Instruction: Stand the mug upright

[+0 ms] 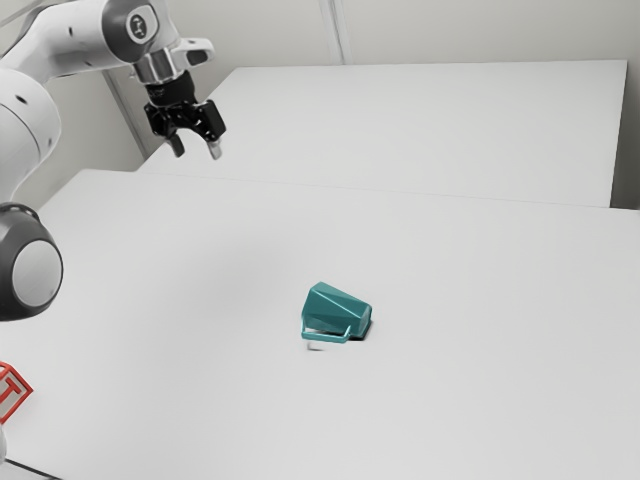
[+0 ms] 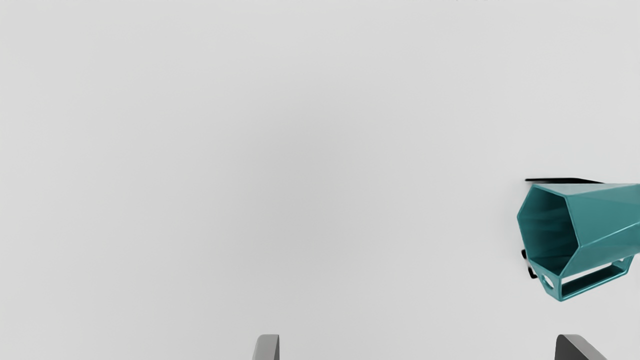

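The teal mug [image 1: 338, 309] lies on its side on the white bench [image 1: 480, 390], its open mouth facing the exterior view's left and its narrower base pointing to that view's right. Its angular handle [image 1: 328, 337] is on the side toward the exterior camera. The gripper [image 1: 196, 153] hangs in the air well apart from the mug, higher up and off to the exterior view's left of it. The fingers [image 2: 267, 347] stand wide apart with nothing between them, and neither touches the mug. A red-and-white block [image 1: 10, 392] marked with a T sits to the exterior view's left of the mug, closer to that camera and partly cut off.
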Available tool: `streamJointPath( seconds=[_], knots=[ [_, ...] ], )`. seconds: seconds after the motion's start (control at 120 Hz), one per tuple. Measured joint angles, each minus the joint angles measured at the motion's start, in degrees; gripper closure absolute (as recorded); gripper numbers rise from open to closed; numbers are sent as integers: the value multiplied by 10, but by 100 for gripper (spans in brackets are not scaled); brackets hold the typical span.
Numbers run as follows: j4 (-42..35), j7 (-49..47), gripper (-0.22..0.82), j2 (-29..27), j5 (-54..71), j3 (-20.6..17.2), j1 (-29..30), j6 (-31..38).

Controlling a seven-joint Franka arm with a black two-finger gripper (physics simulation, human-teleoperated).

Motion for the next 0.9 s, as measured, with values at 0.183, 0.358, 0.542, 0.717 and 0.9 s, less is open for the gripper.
streamJointPath(
  seconds=[0.183, 0.358, 0.542, 0.717, 0.9],
  knots=[
    [-4, 2, 0, -5, 3, 12, -16, 3],
    [-73, 1, 0, -39, 45, 13, -72, 14],
    [-258, -1, 0, -114, 22, 14, -84, 85],
    [-404, -7, 0, -171, -39, 18, -92, 166],
    [-492, -7, 0, -188, -151, 30, -103, 221]
  ],
)
